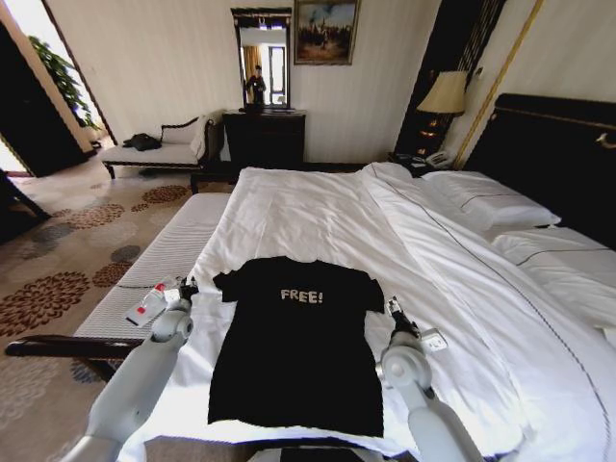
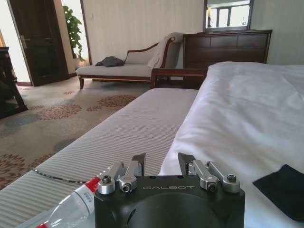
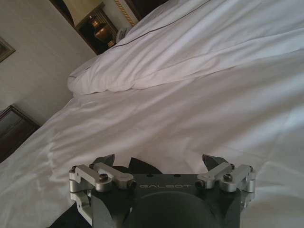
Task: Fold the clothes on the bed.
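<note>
The left gripper (image 1: pixel 189 286) hangs spread and empty at the bed (image 1: pixel 318 207) edge, just beside a small red-and-white bottle (image 1: pixel 149 304) on the striped bench (image 1: pixel 178 245). The right gripper (image 1: pixel 393 307), likewise spread and empty, sits by the opposite sleeve. Between them the black "FREE!" T-shirt (image 1: pixel 296 342) lies flat, face up. Open white duvet stretches beyond to the pillows (image 1: pixel 486 197); a chaise (image 1: pixel 159 144) stands across the room.

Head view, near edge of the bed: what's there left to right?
Small red-and-white plastic bottle → left hand, open → black short-sleeved T-shirt with white "FREE!" lettering → right hand, open → bare white sheet of the bed.
</note>
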Tool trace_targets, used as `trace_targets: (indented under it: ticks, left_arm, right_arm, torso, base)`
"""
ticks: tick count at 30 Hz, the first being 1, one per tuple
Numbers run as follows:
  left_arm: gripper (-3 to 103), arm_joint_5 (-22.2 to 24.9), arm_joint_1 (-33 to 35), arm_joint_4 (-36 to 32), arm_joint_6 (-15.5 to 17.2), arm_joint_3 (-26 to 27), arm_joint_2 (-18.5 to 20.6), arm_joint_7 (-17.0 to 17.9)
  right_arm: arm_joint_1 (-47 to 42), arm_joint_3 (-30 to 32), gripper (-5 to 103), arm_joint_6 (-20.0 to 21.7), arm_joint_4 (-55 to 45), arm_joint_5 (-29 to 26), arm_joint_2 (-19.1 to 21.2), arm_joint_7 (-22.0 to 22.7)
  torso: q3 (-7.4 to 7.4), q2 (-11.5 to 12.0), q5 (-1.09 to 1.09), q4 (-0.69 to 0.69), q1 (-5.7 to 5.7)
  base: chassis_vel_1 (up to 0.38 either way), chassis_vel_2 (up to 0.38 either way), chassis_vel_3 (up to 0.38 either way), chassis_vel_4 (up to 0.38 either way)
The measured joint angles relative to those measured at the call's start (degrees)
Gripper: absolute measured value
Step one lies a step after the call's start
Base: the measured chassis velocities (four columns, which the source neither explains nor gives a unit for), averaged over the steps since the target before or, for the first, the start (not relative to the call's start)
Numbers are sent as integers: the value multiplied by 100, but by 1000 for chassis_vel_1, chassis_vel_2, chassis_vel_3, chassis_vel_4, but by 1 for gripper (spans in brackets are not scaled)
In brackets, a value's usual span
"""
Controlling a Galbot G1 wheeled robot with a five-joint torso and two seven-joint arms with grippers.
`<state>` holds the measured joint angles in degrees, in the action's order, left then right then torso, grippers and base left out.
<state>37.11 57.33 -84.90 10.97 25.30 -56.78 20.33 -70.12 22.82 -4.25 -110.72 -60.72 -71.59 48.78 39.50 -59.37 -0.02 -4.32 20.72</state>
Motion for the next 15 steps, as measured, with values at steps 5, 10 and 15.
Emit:
trace_targets:
  ticks: [5,10,15]
  left_arm:
    - [61,270,655,-622,40,764,19,-2]
    - [77,414,1176,-1315,71,1245,-36,-35]
    - [98,574,1529,-2144,93,1431,-140,-153]
  right_arm:
    - [488,-31,100,308,432,-1135,260,-556]
    - [801,109,100,516,840,-1647,347,-868]
    - [893,458,100,381,1608,-1121,414,-1245]
  torso:
    - [0,0,-1,-2,0]
    - [0,0,1,9,0]
    - [-1,0,0,-14,-1]
  base:
    - [0,0,0,0]
    - [0,0,0,0]
    - [0,0,0,0]
